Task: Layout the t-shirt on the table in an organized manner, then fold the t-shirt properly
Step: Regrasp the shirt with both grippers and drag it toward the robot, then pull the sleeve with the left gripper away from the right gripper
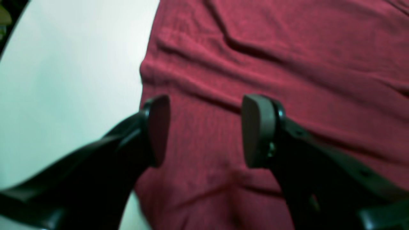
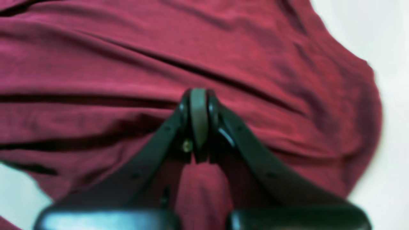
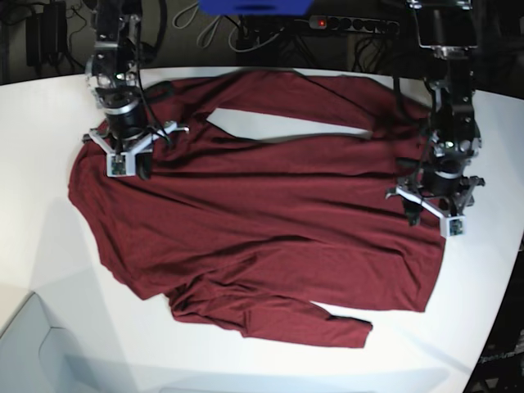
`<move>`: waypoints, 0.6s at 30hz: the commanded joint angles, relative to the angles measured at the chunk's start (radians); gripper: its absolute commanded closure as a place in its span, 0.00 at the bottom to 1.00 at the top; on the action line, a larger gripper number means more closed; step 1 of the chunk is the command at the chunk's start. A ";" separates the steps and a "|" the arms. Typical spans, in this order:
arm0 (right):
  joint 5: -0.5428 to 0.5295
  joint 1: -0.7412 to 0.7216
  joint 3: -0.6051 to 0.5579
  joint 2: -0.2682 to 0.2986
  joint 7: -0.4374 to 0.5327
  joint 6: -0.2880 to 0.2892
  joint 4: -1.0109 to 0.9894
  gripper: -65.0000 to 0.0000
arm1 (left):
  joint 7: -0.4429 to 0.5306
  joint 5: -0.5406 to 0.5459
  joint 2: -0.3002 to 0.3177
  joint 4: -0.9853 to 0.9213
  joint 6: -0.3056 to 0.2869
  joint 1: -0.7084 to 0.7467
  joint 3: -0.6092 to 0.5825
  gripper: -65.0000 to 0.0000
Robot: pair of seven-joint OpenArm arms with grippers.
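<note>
The t-shirt [image 3: 262,213] lay spread and wrinkled on the table [image 3: 41,147]. The left gripper [image 1: 204,131] hovered over the shirt's edge, jaws released. The right gripper [image 2: 198,121] sat over the shirt, jaws clenched together with no cloth visibly between them

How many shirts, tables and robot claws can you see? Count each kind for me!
Shirts: 1, the dark red t-shirt
Tables: 1, the white table
Robot claws: 2, the left gripper and the right gripper
Total: 4

Bare table [image 3: 33,164] around the t-shirt [image 3: 262,221]; cables [image 3: 205,20] behind the far edge
</note>
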State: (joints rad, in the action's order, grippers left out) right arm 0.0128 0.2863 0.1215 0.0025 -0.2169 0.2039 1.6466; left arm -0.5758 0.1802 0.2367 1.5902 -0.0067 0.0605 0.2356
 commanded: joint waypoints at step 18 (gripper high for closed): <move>-0.007 0.023 -0.001 0.003 0.026 -0.004 0.016 1.00 | 0.026 -0.011 0.026 -0.331 0.001 -0.083 0.067 0.47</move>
State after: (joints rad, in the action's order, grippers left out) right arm 0.0120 0.3168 0.1196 0.0006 -0.2256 0.2047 1.6436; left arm -0.5407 0.1772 0.2455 1.2549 -0.0090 -0.0208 0.2989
